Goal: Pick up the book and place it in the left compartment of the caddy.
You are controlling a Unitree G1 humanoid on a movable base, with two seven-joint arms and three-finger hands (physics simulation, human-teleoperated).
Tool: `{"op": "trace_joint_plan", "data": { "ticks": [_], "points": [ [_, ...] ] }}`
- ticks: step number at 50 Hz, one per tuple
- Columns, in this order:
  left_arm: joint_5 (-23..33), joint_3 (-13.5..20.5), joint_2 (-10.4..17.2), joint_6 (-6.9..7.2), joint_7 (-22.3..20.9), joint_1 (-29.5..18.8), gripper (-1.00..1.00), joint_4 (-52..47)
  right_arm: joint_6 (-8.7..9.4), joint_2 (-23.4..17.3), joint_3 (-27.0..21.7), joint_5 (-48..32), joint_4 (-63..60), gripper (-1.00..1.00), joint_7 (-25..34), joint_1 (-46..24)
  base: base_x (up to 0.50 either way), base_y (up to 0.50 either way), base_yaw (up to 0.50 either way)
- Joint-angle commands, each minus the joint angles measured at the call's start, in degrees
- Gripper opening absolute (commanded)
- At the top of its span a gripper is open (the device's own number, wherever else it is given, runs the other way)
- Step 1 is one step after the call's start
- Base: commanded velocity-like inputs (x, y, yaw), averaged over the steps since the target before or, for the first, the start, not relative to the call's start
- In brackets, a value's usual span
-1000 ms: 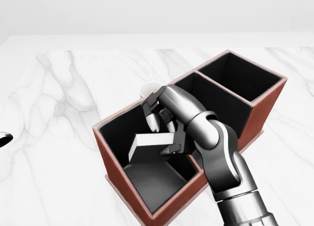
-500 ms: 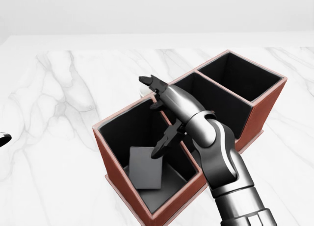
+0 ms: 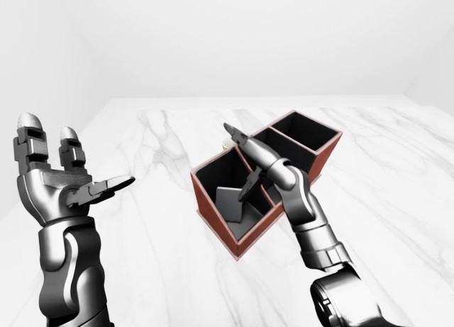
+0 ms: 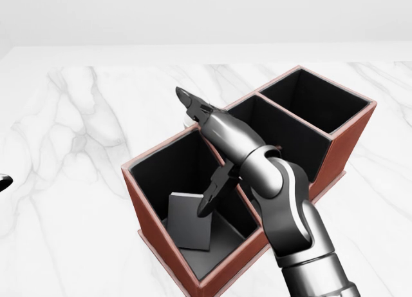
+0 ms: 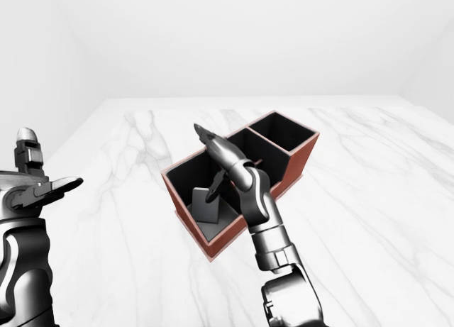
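Grey slab book (image 4: 190, 221) in boxy caddy (image 4: 335, 155)

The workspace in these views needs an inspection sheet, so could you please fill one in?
Surface: white marble table.
Job's things: grey book leans tilted inside the left compartment of the red-brown caddy, whose other two compartments look empty.
Clutter: a small white thing shows just beyond the caddy's far wall, mostly hidden.
Grippers: right hand open above the left compartment, not gripping the book; left hand open, raised at the left-eye view's left.
Cables: nothing seen.
Surroundings: plain white walls.
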Motion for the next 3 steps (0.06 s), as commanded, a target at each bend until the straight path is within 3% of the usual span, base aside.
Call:
{"op": "trace_joint_plan", "data": {
  "ticks": [1,3],
  "points": [
    [3.07,-2.90,-1.31,0.00,0.28,0.95,1.00,1.50,0.00,-0.20,1.36,-5.46,-9.51,1.00,5.06,1.20,0.00,0.00,0.00],
    [2.93,-2.81,-1.31,0.00,0.24,1.00,1.00,1.54,0.00,0.12,1.21,-5.85,-12.35,1.00,7.18,1.87,0.00,0.00,0.00]
  ]
}}
